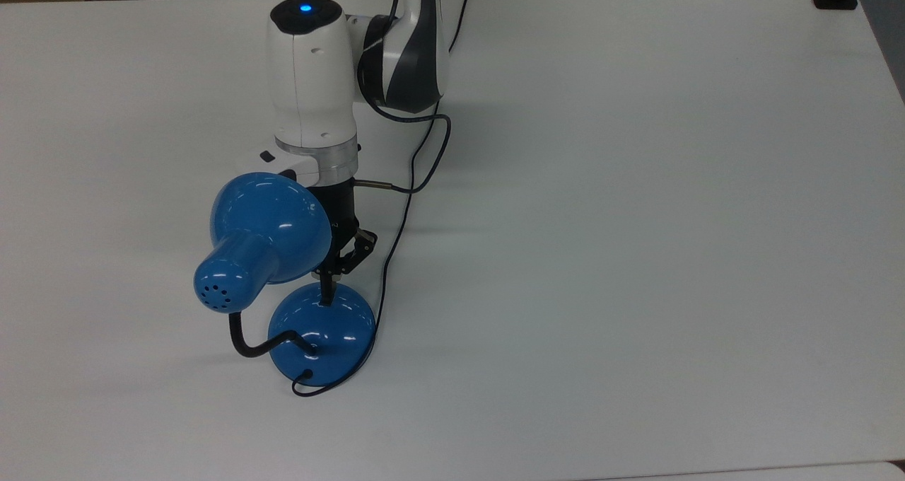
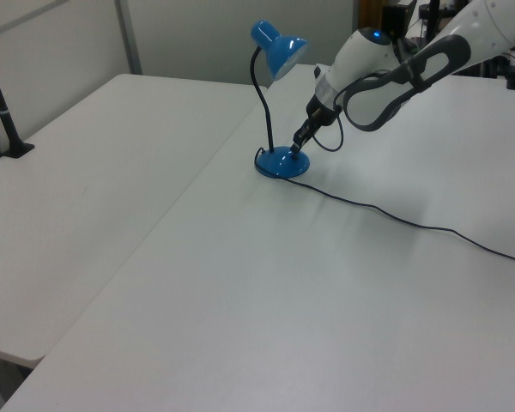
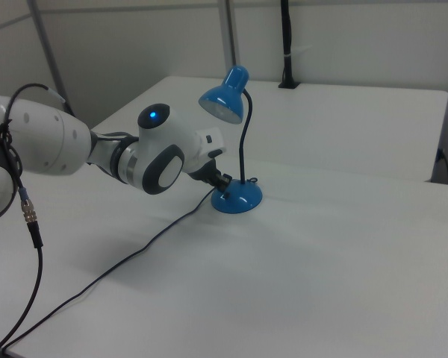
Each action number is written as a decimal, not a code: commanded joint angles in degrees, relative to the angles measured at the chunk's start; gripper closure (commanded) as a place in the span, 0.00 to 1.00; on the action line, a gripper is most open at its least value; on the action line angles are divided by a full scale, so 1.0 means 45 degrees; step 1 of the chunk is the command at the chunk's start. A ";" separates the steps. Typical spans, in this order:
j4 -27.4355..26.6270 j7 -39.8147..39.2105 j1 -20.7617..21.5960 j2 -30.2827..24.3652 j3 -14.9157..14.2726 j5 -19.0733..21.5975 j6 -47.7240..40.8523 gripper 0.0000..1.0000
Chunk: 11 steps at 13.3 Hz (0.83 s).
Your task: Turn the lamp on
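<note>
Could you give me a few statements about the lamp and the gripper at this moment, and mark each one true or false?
1. The gripper has its tip down at the lamp's base. True.
2. The lamp lies tipped over on the table. False: it stands upright on its base.
3. In the top view, the shade is toward the top view's left of the base. True.
4. The gripper is clamped around the gooseneck. False: it is at the base, apart from the gooseneck.
5. A thin black cord runs from the base across the table. True.
</note>
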 commanded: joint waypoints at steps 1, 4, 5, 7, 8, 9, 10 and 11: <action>0.0191 0.0108 -0.0170 0.0362 0.0176 0.0268 0.0461 1.00; 0.0559 0.0128 -0.0170 0.0693 0.0176 0.0287 0.0462 1.00; 0.0891 0.0147 -0.0151 0.0888 0.0176 0.0326 0.0461 1.00; 0.0992 0.0186 -0.0151 0.0949 0.0176 0.0404 0.0461 1.00; 0.1031 0.0264 -0.0151 0.0949 0.0176 0.0520 0.0461 1.00; 0.1031 0.0265 -0.0151 0.0949 0.0157 0.0521 0.0461 1.00; 0.1031 0.0265 -0.0151 0.0968 0.0157 0.0483 0.0461 1.00; 0.1031 0.0265 -0.0132 0.0968 0.0176 0.0463 0.0461 1.00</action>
